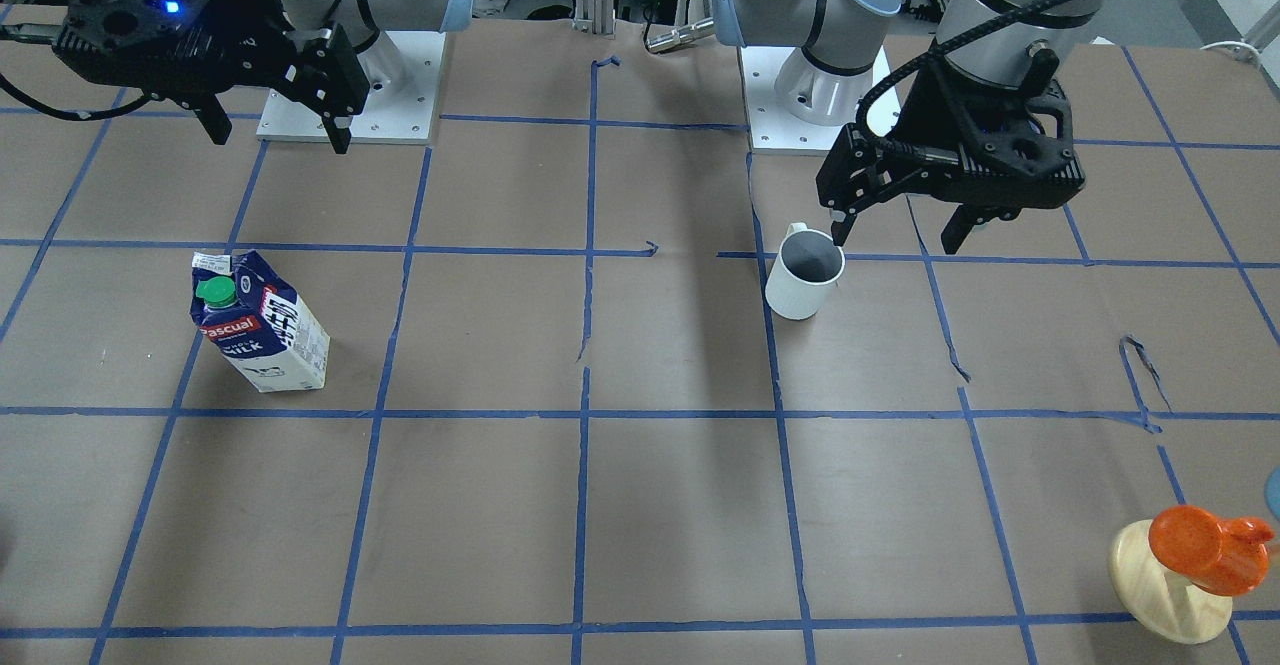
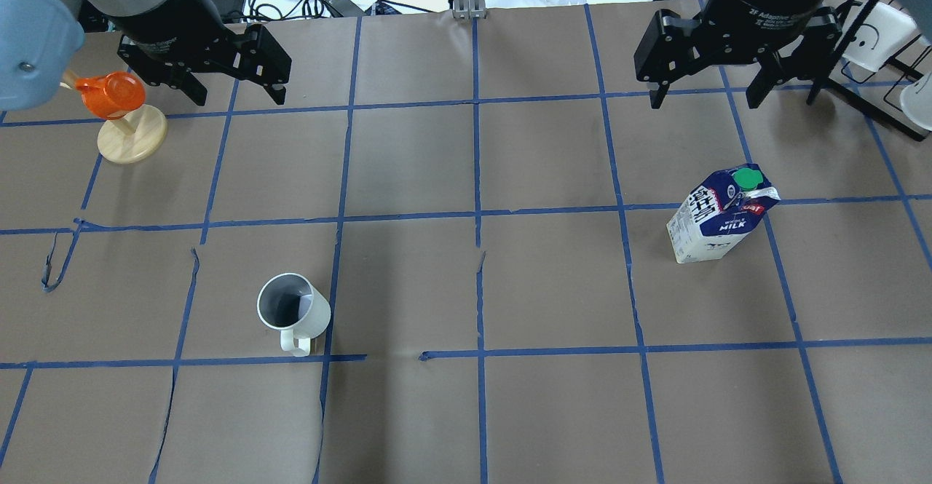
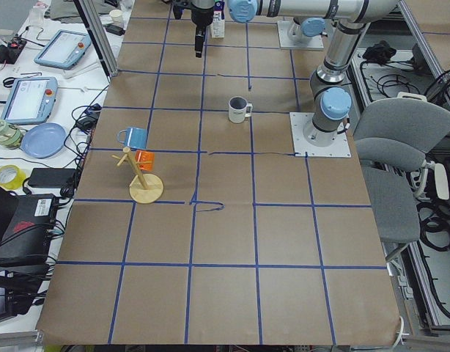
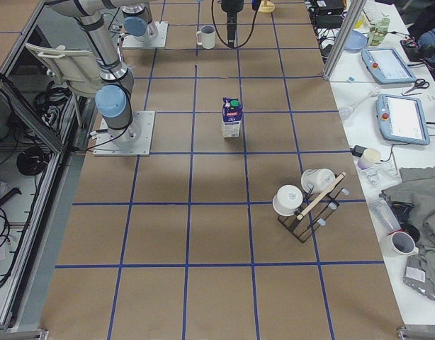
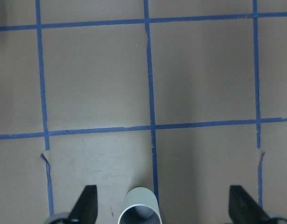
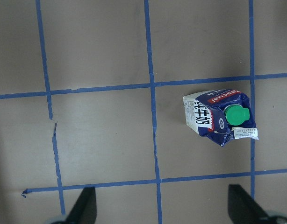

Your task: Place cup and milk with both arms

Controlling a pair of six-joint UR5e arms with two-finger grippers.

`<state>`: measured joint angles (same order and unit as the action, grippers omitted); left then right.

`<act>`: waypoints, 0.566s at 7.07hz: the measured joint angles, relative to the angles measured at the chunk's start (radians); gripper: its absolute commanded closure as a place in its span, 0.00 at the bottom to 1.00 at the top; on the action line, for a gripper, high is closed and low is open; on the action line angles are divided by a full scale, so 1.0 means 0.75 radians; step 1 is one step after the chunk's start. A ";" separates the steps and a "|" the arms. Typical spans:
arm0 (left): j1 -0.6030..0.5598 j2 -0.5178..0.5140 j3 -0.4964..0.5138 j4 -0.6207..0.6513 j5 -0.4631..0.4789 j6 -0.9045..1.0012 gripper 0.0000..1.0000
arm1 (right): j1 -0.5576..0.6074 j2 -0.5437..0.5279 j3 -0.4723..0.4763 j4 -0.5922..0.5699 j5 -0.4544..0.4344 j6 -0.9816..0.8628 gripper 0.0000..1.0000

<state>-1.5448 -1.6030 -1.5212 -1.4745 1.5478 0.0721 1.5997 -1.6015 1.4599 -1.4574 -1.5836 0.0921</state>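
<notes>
The white cup (image 2: 293, 311) with a dark grey inside stands upright on the left half of the table, its handle toward the robot. It also shows in the front view (image 1: 805, 280) and at the bottom edge of the left wrist view (image 5: 139, 210). My left gripper (image 2: 237, 94) is open and empty, high above the table and beyond the cup; in the front view (image 1: 898, 237) one fingertip overlaps the cup's rim. The milk carton (image 2: 721, 215) stands upright on the right half, green cap up, and also shows in two more views (image 1: 260, 325) (image 6: 220, 116). My right gripper (image 2: 705, 98) is open and empty, high above and beyond the carton.
An orange cup on a wooden stand (image 2: 120, 116) is at the far left, well away from the left gripper. A black rack with white mugs (image 2: 874, 40) stands at the far right. The arm bases (image 1: 350, 85) (image 1: 815, 95) sit on white plates at the robot's edge.
</notes>
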 measured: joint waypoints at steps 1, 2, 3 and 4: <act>0.001 0.000 0.000 0.000 0.000 0.000 0.00 | 0.003 0.002 0.000 -0.002 0.001 0.001 0.00; 0.001 0.000 -0.001 0.000 0.000 0.000 0.00 | 0.006 0.004 0.000 -0.006 0.002 -0.002 0.00; 0.003 0.000 -0.002 -0.001 0.000 0.000 0.00 | 0.007 0.002 0.000 -0.008 0.001 -0.007 0.00; 0.003 -0.001 -0.002 -0.001 0.000 0.000 0.00 | 0.009 0.000 -0.001 -0.009 0.001 -0.008 0.00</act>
<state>-1.5423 -1.6035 -1.5230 -1.4752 1.5478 0.0721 1.6063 -1.6013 1.4589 -1.4642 -1.5829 0.0861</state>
